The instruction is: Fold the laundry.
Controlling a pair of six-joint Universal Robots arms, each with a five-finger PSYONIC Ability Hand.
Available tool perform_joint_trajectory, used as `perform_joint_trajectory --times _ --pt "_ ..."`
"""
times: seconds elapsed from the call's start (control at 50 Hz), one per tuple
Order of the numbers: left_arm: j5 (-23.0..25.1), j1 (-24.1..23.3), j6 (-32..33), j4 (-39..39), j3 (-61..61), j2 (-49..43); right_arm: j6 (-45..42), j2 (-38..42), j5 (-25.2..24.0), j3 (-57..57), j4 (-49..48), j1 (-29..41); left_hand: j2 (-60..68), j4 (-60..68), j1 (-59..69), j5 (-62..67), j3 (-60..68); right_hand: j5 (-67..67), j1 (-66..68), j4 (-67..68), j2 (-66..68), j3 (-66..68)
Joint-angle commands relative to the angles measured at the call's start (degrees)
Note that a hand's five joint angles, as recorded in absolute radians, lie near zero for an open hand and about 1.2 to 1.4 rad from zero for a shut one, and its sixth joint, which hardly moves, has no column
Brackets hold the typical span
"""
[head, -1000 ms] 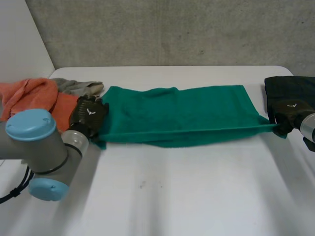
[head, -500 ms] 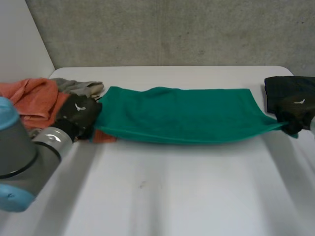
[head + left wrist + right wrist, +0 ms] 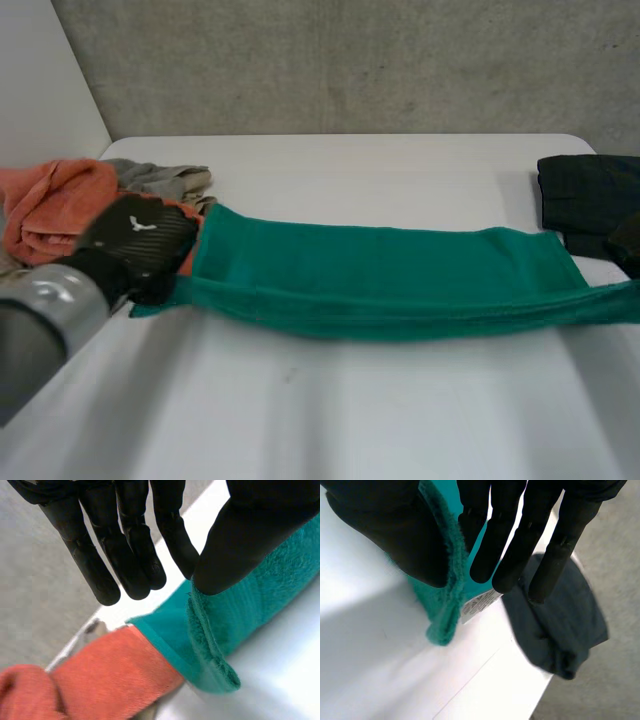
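While both hands grip the towel (image 3: 380,275) by its short ends, the aim is to keep it taut and level so the fold lands square. It stretches across the middle of the head view, from centre left to the right edge. Its near long edge looks doubled and raised, and the far part lies on the desk (image 3: 350,410).

The left hand (image 3: 135,240) has its thumb (image 3: 250,535) pressing the end of the towel against the nearest of its straight fingers (image 3: 125,555). The right hand (image 3: 505,540) grips likewise, with the thumb on one side of the edge and straight fingers on the other.

I judge that the hands should travel together at one pace and height. They should carry the held edge to meet the far edge, match the corners, and let go only once it lies flat. Slack would let the middle sag and wrinkle. The left end sits just beside the orange cloth (image 3: 55,205) and could drag it along.

The towel is thick looped terry with a flatter woven hem, forming a long narrow rectangle. A white label (image 3: 477,605) sits near the right hand's fingertips. The orange cloth is a similar nap, crumpled into a heap, with a rumpled grey cloth (image 3: 160,178) behind it. At right lies a squarish dark cloth (image 3: 585,195). The desk is smooth and white, so fabric should slide easily on it.
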Motion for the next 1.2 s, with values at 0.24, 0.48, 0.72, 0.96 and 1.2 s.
perform_joint_trajectory --times 0.24,0.48,0.72,0.96,1.2 --pt "-7.9 -7.3 9.0 9.4 37.9 -40.7 2.9 27.3 9.2 -15.3 -26.8 7.6 11.4 11.4 13.5 14.2 11.7 13.7 14.8 11.3 12.1 11.8" --pt "-9.9 -9.0 15.4 16.5 53.9 -53.4 3.4 37.6 12.2 -26.6 -36.8 10.5 7.3 7.2 9.4 10.1 7.5 -49.9 -48.9 -52.4 -51.6 -51.9" --pt "-15.3 -12.9 15.2 20.5 50.5 -48.4 17.3 27.4 13.1 -20.8 -34.8 10.1 -57.6 -57.6 -55.4 -54.7 -57.3 -56.3 -55.2 -58.7 -57.9 -58.2" --pt "-15.3 -12.7 12.9 21.2 31.2 -36.0 18.8 19.0 -4.2 -0.7 -25.6 1.2 -57.7 -57.7 -55.6 -54.9 -57.5 -38.2 -37.1 -40.7 -39.8 -40.1" --pt "-14.6 -12.5 3.7 21.2 24.2 -32.4 18.0 24.2 -6.1 1.1 -36.0 -2.8 -57.6 -57.6 -55.4 -54.7 -57.3 -28.0 -26.9 -30.5 -29.6 -29.9"
